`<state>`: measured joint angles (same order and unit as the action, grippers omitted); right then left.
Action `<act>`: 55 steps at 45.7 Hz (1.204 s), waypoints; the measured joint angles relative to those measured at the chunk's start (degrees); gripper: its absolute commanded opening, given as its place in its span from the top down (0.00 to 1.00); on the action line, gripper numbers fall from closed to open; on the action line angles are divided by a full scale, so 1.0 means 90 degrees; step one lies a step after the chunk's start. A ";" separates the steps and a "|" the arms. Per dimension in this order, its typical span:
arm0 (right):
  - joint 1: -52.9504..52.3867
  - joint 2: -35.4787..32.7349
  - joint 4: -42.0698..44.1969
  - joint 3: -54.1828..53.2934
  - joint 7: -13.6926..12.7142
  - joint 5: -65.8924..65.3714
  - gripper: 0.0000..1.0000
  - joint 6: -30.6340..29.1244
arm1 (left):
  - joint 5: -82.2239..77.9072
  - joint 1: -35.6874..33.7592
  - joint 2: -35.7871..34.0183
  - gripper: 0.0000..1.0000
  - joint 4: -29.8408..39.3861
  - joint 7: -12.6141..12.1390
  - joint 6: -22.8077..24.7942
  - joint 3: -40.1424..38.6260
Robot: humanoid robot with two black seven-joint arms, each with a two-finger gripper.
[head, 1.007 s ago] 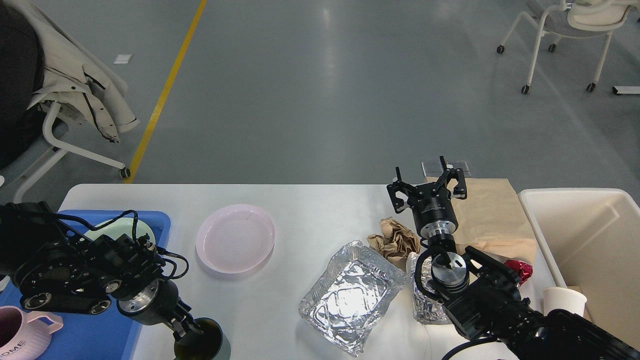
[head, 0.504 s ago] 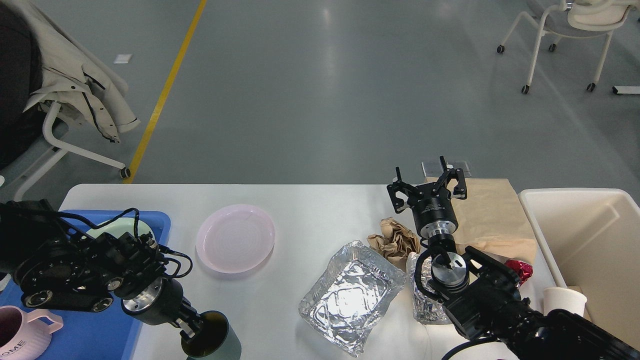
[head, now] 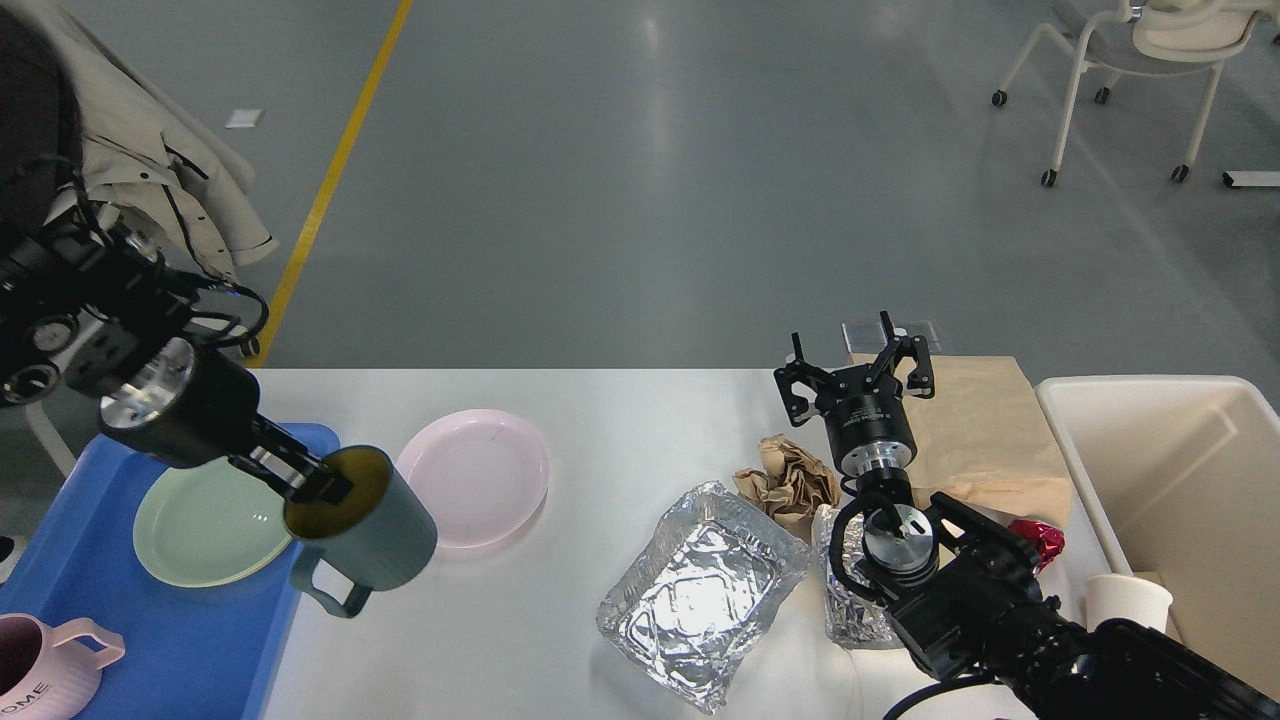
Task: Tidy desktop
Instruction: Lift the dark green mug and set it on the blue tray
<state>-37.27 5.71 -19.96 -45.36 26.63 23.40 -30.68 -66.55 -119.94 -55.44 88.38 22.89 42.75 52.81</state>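
The white desktop (head: 620,420) fills the lower part of the head view. My left gripper (head: 318,482) is shut on the rim of a dark green mug (head: 365,535) and holds it in the air over the right edge of the blue tray (head: 180,640). My right gripper (head: 855,365) is open and empty, above the desktop beside a brown paper bag (head: 975,425). A pink plate (head: 478,490), a crumpled brown paper (head: 795,478) and a foil tray (head: 700,590) lie on the desktop.
The blue tray holds a pale green plate (head: 205,520) and a pink mug (head: 40,675). A crushed foil piece (head: 850,600), a red wrapper (head: 1040,540) and a white paper cup (head: 1128,600) lie near my right arm. A cream bin (head: 1180,500) stands at the right edge.
My left gripper has lifted the dark green mug from the desktop's front edge and carried it up and left, towards the blue tray. The right arm has not moved.
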 measured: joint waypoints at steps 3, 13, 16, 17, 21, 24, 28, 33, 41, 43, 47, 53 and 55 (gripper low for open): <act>0.0000 0.0000 0.0000 0.0000 0.0000 0.0000 0.00 0.0000 | -0.0179 -0.0278 -0.0411 1.00 -0.0020 0.0006 0.0470 -0.0028; 0.0000 0.0000 0.0000 0.0001 0.0000 0.0005 0.00 0.0000 | -0.1452 -0.0050 -0.1622 1.00 -0.0022 -0.0008 0.0838 0.0024; 0.0000 0.0000 0.0000 0.0000 0.0000 0.0008 0.00 0.0000 | -0.1949 0.0587 -0.1968 1.00 -0.0031 -0.0042 0.0454 0.0005; 0.0000 0.0000 0.0000 0.0000 0.0000 0.0008 0.00 0.0000 | -0.2074 0.0805 -0.2034 1.00 -0.0037 -0.0055 0.0267 -0.0004; 0.0000 0.0001 0.0000 0.0000 0.0000 0.0008 0.00 0.0000 | -0.2300 0.1710 -0.2089 1.00 -0.0131 -0.0230 -0.0598 -0.0042; 0.0000 0.0001 0.0000 0.0000 0.0000 0.0008 0.00 0.0000 | -0.2328 0.2376 -0.1962 1.00 -0.0255 -0.0453 -0.1222 -0.0070; 0.0000 0.0001 0.0000 -0.0001 0.0000 0.0002 0.00 0.0000 | -0.2249 0.3109 -0.1675 1.00 -0.0425 -0.0673 -0.1917 -0.0151; 0.0000 0.0001 0.0000 -0.0002 0.0000 0.0002 0.00 0.0000 | -0.2042 0.3867 -0.1331 1.00 -0.0724 -0.0899 -0.2561 -0.0344; 0.0000 0.0001 0.0000 -0.0002 0.0000 0.0003 0.00 0.0000 | -0.1850 0.4948 -0.0828 0.99 -0.1356 -0.1025 -0.3127 -0.0806; 0.0000 0.0001 0.0000 -0.0003 0.0000 0.0006 0.00 0.0000 | -0.1840 0.5192 -0.0723 0.98 -0.1489 -0.1033 -0.3204 -0.0944; 0.0000 0.0001 0.0000 -0.0004 0.0000 0.0008 0.00 0.0000 | -0.1839 0.5630 -0.0550 0.95 -0.1704 -0.1037 -0.3342 -0.1197; 0.0000 0.0001 0.0000 -0.0004 0.0000 0.0008 0.00 0.0000 | -0.1846 0.6137 -0.0333 0.80 -0.1939 -0.1038 -0.3516 -0.1459; 0.0000 0.0001 0.0000 -0.0005 0.0000 0.0008 0.00 0.0000 | -0.1851 0.6226 -0.0297 0.69 -0.1972 -0.1038 -0.3541 -0.1494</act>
<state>-37.27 5.71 -19.95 -45.41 26.63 23.47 -30.68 -83.20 -63.91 -58.11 70.63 13.54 10.89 39.36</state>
